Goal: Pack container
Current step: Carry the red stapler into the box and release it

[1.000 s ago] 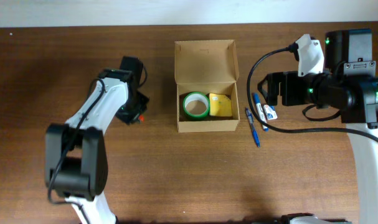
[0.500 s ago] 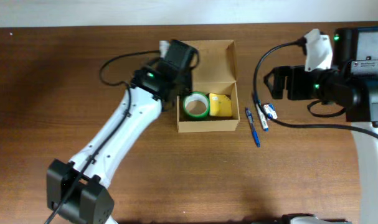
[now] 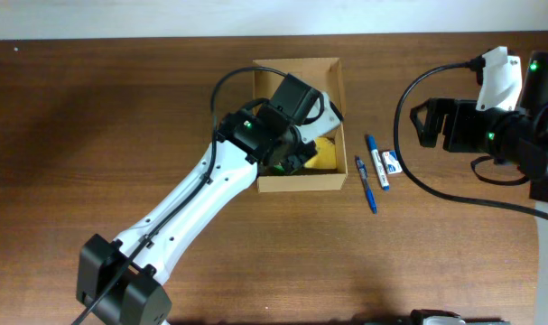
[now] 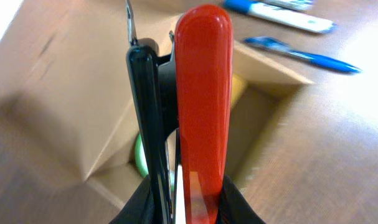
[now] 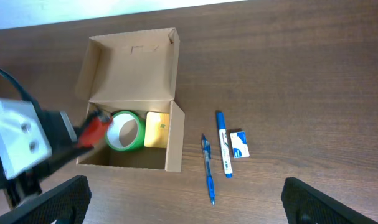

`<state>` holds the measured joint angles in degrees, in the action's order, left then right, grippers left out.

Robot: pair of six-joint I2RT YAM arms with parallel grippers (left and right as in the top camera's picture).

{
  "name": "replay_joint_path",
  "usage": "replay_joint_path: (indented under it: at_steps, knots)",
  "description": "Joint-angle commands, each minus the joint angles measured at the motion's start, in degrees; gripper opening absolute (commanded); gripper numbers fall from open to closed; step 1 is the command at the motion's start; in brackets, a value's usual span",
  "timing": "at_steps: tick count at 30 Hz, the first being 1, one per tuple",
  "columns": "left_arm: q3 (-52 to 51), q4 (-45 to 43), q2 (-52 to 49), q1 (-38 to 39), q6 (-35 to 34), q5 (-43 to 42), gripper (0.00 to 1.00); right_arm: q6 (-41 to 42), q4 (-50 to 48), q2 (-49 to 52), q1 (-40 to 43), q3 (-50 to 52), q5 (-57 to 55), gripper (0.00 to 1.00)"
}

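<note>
Tabletop (image 3: 120, 108): one container (image 5: 129, 62), two pens (image 5: 207, 168), one stapler (image 4: 201, 93).

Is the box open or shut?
Open: the container's flap lid stands back, exposing a green tape roll and yellow item; the left end effector holds a red object over it.

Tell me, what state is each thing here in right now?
container: open, lid flap folded back.
green tape roll: flat inside the container.
yellow block: inside, beside the tape roll.
red-and-black tool: held over the container.
left gripper: shut on that tool.
right gripper: open, empty.
blue pen: loose on the table.
blue marker: loose on the table.
</note>
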<state>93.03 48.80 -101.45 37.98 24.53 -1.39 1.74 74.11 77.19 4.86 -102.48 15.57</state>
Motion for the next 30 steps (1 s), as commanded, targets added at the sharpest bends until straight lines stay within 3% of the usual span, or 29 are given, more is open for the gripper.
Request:
replay_joint_path:
  at_steps: [1,4,11,14,30]
  knots:
    - [1.5,-0.1,1.0,0.1,14.8,-9.5,0.02,0.3,0.0,-0.6,0.5,-0.7,0.3,0.99]
    - [1.5,-0.1,-0.2,0.1,27.5,-10.2,0.02,0.1,0.5,-0.6,0.5,-0.7,0.3,0.99]
    - [1.5,-0.3,-6.2,0.1,39.6,-7.1,0.01,-1.6,2.7,-0.6,0.5,-0.7,0.3,0.99]
    - [1.5,-0.3,-8.4,0.0,40.8,-3.3,0.02,-1.6,2.8,-0.6,0.5,-0.7,0.3,0.99]
    - [1.5,1.4,-13.4,-0.3,45.0,-2.2,0.02,-1.5,2.6,-0.6,0.5,-0.7,0.3,0.99]
